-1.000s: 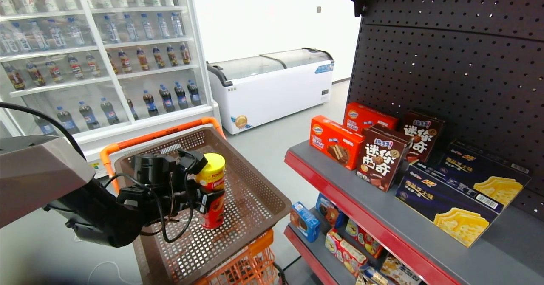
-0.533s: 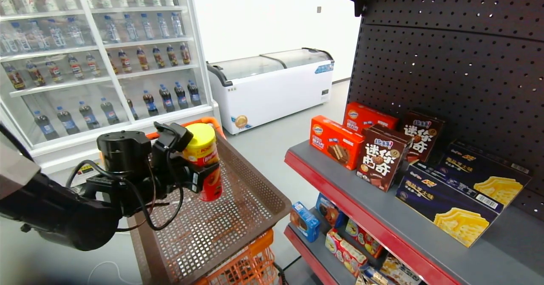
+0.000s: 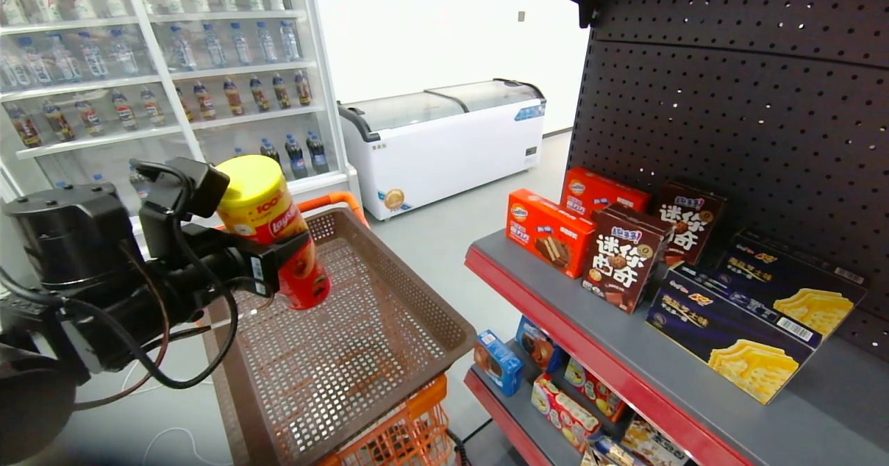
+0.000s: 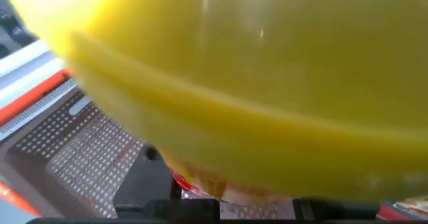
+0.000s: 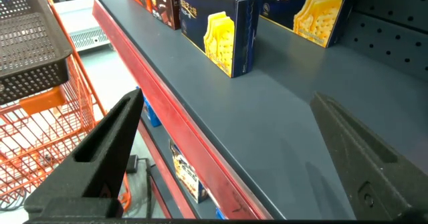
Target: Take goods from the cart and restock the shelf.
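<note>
My left hand (image 3: 267, 261) grips the can (image 3: 257, 195) over the cart (image 3: 444, 320); next I should carry it to the shelf (image 3: 555, 285) at three o'clock.

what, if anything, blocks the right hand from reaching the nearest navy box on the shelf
Probably nothing, so likely yes: the right hand is open and faces the navy box across bare grey shelf, with no other goods between them. The left hand holds the can above the cart, well clear.
</note>
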Robot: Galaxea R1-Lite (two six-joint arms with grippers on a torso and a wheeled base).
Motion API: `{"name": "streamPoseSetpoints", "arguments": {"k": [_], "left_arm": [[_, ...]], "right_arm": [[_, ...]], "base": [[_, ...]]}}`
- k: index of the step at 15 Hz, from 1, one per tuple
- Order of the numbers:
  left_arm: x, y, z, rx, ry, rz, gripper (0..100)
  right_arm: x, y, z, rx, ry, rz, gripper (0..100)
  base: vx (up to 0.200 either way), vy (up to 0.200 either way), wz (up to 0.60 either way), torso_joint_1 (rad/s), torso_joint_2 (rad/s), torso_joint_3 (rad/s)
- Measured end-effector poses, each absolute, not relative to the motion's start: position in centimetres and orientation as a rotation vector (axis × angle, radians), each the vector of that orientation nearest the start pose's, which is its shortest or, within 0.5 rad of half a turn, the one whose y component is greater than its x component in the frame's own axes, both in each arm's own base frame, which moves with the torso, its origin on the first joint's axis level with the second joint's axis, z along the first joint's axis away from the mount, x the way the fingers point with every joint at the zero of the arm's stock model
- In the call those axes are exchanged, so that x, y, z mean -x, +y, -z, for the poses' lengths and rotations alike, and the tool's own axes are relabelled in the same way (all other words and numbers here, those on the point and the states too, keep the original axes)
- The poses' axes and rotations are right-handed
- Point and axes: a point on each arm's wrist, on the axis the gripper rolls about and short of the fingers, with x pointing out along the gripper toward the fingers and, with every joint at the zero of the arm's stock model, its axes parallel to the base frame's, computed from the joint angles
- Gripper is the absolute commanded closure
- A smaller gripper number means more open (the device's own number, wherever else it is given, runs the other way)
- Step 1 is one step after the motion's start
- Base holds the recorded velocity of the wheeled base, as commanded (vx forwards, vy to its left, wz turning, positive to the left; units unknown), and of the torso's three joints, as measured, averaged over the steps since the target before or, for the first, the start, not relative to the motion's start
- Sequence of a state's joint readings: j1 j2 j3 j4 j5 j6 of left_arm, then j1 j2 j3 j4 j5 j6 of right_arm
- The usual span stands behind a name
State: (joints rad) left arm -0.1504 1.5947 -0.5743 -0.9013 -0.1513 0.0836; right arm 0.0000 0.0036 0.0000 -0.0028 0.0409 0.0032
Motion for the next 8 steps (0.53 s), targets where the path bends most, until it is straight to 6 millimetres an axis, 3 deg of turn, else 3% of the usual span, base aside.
{"name": "streamPoseSetpoints", "arguments": {"k": [5,8], "left_arm": [[-20.3,-2.9,-20.2,-0.078,0.182,0.28,100],[-15.8,-2.2,-20.1,-0.078,0.252,0.268,100]], "right_arm": [[2.3,0.1,-7.6,-0.003,0.001,-0.041,0],[2.3,0.1,-7.6,-0.002,0.001,-0.041,0]], "base": [[0.0,0.0,0.0,0.0,0.0,0.0],[0.0,0.0,0.0,0.0,0.0,0.0]]}}
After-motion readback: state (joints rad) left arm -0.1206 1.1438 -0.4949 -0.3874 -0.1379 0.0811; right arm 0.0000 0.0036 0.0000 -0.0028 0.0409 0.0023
